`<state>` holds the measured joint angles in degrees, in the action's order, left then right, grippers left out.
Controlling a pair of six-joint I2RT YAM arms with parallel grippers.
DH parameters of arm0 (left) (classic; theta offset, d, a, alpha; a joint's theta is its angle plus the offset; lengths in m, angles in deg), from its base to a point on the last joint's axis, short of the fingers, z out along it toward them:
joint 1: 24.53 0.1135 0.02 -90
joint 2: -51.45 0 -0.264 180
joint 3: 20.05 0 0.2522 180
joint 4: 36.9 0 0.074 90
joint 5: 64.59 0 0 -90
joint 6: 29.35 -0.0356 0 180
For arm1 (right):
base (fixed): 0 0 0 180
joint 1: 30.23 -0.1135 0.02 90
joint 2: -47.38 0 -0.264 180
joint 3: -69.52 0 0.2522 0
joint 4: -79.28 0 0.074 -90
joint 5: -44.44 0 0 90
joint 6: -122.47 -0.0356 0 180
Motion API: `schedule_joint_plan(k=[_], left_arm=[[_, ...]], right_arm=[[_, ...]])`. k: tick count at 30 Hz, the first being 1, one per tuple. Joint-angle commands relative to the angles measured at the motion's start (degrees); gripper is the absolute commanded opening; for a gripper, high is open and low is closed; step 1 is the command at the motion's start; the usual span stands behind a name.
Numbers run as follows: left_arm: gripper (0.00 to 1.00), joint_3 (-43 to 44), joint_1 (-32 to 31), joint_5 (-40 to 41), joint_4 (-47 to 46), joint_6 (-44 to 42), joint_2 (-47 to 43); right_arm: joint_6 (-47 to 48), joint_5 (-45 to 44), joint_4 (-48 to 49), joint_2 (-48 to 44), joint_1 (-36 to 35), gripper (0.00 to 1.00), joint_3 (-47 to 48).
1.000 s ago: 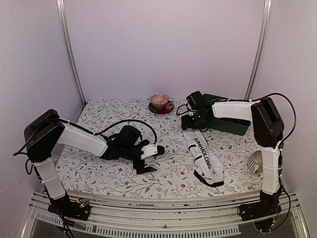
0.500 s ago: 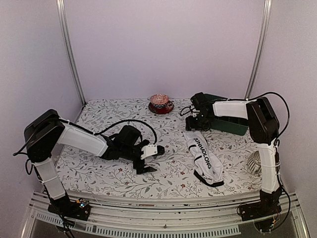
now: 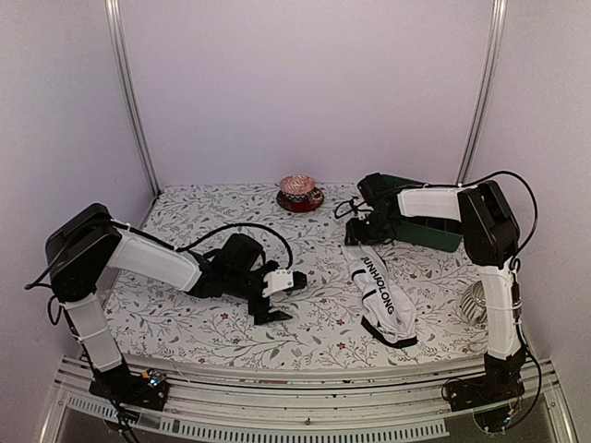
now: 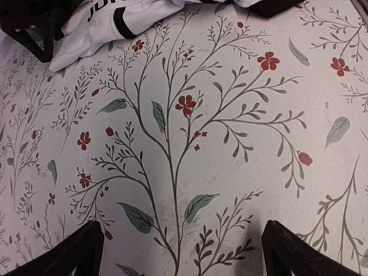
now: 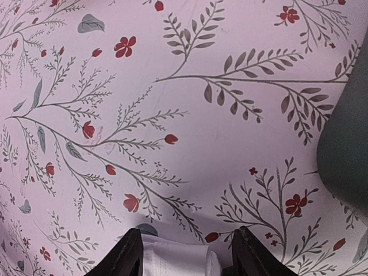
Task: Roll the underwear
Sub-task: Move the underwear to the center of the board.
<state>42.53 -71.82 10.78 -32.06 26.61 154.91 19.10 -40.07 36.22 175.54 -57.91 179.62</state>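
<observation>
The white underwear point(image 3: 383, 295) with black trim and lettering lies folded into a long strip right of the table's middle. Its near end shows at the top of the left wrist view point(image 4: 109, 17). My right gripper point(image 3: 367, 236) is down at the strip's far end. In its wrist view the fingers stand apart on either side of the white cloth edge point(image 5: 172, 259), so the right gripper point(image 5: 187, 253) is open around it. My left gripper point(image 3: 273, 310) hovers low over bare tablecloth left of the strip, wide open point(image 4: 181, 247), with nothing between its fingers.
A dark green bin point(image 3: 427, 231) stands at the back right, just beside the right gripper, its corner showing in the right wrist view point(image 5: 345, 155). A red cup on a saucer point(image 3: 298, 193) sits at the back centre. A pale ribbed object point(image 3: 476, 303) lies at the right edge.
The right gripper has moved down a little at the strip's far end and its jaws have narrowed. The left arm has not moved.
</observation>
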Motion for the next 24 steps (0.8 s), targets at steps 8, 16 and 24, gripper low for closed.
schedule_joint_plan(k=[8,16,24], left_arm=[[0.98,1.3,0.5,-1.4,0.9,-0.1,1.2],[0.98,1.4,0.6,-1.6,1.2,0.1,1.0],[0.99,2.0,3.1,-3.0,-0.1,3.4,0.0]], right_arm=[[4.2,5.7,-6.4,3.0,0.6,0.42,3.2],[5.7,12.2,-5.5,0.7,0.3,0.03,2.5],[7.3,13.6,-4.5,-3.3,-5.9,0.02,4.9]])
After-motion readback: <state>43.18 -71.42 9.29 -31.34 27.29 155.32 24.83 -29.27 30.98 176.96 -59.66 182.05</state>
